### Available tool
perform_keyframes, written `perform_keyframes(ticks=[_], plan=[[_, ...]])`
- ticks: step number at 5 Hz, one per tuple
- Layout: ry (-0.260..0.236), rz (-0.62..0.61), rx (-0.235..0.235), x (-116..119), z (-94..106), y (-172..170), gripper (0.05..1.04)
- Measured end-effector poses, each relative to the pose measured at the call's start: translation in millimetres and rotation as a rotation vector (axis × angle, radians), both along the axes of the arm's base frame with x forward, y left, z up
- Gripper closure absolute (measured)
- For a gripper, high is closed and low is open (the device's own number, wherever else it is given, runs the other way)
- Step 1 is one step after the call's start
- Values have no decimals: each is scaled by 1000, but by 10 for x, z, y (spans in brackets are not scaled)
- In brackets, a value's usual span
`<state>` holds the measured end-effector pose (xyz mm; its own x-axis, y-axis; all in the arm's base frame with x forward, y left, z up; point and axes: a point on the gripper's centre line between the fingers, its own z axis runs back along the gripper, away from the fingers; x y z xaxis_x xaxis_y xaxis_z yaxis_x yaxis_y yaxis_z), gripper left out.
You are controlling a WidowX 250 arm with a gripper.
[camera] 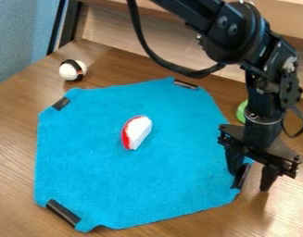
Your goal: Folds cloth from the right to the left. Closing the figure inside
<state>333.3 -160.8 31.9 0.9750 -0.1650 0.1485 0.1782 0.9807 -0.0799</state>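
Note:
The gripper (251, 179) hangs over the lower right corner of the cloth, open, one finger at the black clip there and the other beyond the cloth over the wood. The blue cloth (116, 185) lies spread flat on the table, a black clip on each of its corners. Near the cloth's middle rests the figure (137, 132), white with a red curved edge, uncovered. Whether the near finger touches the cloth cannot be told.
A white ball with a black band sits on the wooden table (11, 152) at the upper left. Behind the arm is a green round object (241, 111). A wooden ledge runs along the back.

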Motion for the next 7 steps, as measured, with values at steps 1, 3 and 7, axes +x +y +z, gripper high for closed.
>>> perform_keyframes(ticks=[1,3,7], plan=[[-5,5,1,5,-7,-2,718],[-5,29,0,5,-20,10,1019],[14,75,1,-6,217,458,1034]])
